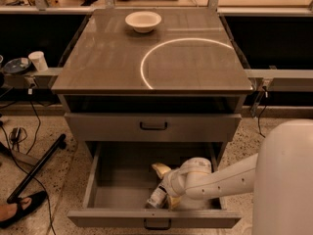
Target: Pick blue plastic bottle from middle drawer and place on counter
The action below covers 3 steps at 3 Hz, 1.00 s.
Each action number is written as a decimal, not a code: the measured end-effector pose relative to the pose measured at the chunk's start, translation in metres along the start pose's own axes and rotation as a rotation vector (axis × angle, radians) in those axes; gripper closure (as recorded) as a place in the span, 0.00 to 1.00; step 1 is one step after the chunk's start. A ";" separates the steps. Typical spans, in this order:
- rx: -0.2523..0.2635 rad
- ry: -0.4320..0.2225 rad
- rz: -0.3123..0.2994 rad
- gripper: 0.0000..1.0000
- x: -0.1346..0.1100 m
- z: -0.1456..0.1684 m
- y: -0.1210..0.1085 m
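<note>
The blue plastic bottle (157,198), small with a pale label, lies on its side on the floor of the open middle drawer (120,180), near the front wall. My gripper (165,186) reaches into the drawer from the right on a white arm. It is open, with one yellowish finger (160,169) behind the bottle and the other (173,202) right beside it at the front. The bottle lies at the fingertips, not lifted. The counter (107,53) is the glossy grey-brown top with a bright arc line.
A white bowl (143,21) stands at the back of the counter. The drawer above (153,126) is closed. My white base (288,180) fills the right foreground. A black pole (34,168), cables and a shoe lie on the floor at left.
</note>
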State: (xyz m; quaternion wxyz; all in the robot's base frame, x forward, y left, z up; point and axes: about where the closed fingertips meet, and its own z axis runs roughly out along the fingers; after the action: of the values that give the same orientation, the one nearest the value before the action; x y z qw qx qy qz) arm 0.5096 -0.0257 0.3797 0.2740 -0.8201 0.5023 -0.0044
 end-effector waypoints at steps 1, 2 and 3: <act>0.000 0.000 0.000 0.17 0.000 0.000 0.000; 0.000 0.000 0.000 0.40 0.000 0.000 0.000; 0.000 0.000 0.000 0.63 0.000 0.000 0.000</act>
State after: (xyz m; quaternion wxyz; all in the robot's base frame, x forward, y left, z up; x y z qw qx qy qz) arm 0.5095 -0.0256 0.3796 0.2740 -0.8202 0.5022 -0.0043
